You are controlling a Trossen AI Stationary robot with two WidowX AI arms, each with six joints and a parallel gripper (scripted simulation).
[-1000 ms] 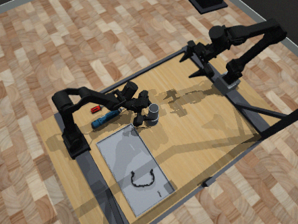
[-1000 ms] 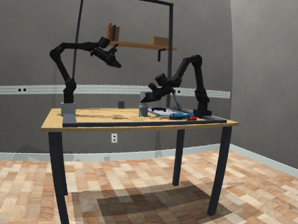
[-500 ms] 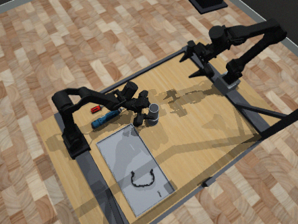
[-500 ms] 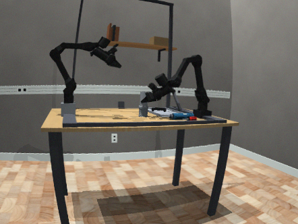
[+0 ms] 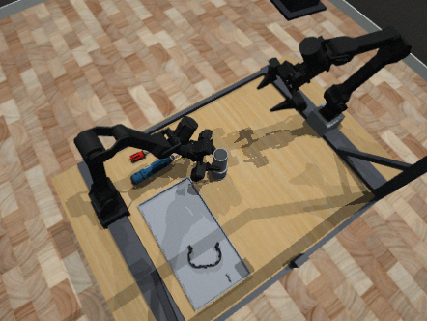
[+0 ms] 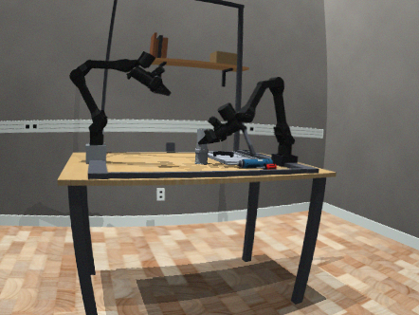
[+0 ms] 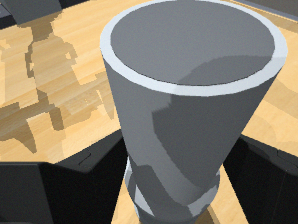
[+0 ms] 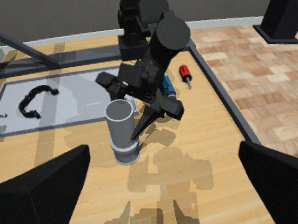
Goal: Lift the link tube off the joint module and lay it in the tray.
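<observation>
The grey link tube [image 5: 221,157] stands upright on the joint module [image 5: 219,175] near the middle of the table, beside the grey tray [image 5: 193,237]. My left gripper [image 5: 209,164] reaches in from the tray side, and its fingers are shut on the lower part of the link tube. In the left wrist view the tube [image 7: 192,100] fills the frame with a dark finger on each side, and the module's collar [image 7: 170,200] shows below. My right gripper [image 5: 276,92] is open and empty, high above the far end of the table. Its wrist view shows the tube [image 8: 121,124] on the module [image 8: 126,154].
A black chain-like piece lies in the tray near its front end. A blue screwdriver [image 5: 151,170] and a small red tool [image 5: 136,156] lie on the table in front of my left arm. Dark frame rails run along the table edges.
</observation>
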